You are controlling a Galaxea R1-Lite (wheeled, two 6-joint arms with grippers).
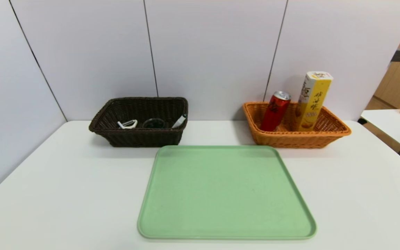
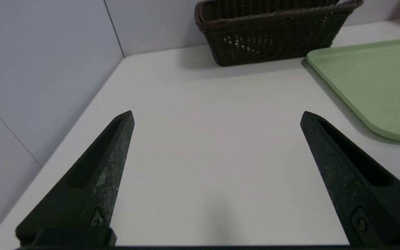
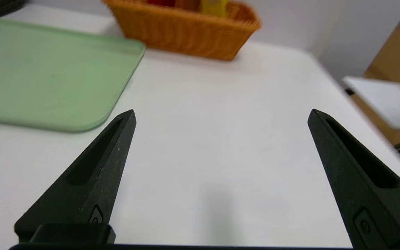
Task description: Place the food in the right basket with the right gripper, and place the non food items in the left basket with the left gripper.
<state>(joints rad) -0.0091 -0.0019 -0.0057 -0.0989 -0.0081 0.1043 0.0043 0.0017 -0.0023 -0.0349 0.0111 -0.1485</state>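
The red can (image 1: pixel 275 111) and the yellow hexagonal box (image 1: pixel 313 101) lean inside the orange basket (image 1: pixel 332 130) at the back right. The dark brown basket (image 1: pixel 99 121) at the back left holds the white-headed peeler (image 1: pixel 127 124), the dark glass cup (image 1: pixel 153 123) and a white black-tipped marker (image 1: pixel 179 121). The thin pen is hidden. My left gripper (image 2: pixel 216 116) is open and empty over bare table, near the front left. My right gripper (image 3: pixel 221 114) is open and empty over bare table, near the front right. Neither gripper shows in the head view.
A green tray (image 1: pixel 172 222) lies in the middle of the white table, bare, between the two grippers. Wall panels stand close behind and to the left. A second table (image 1: pixel 387 128) with small items stands off to the right.
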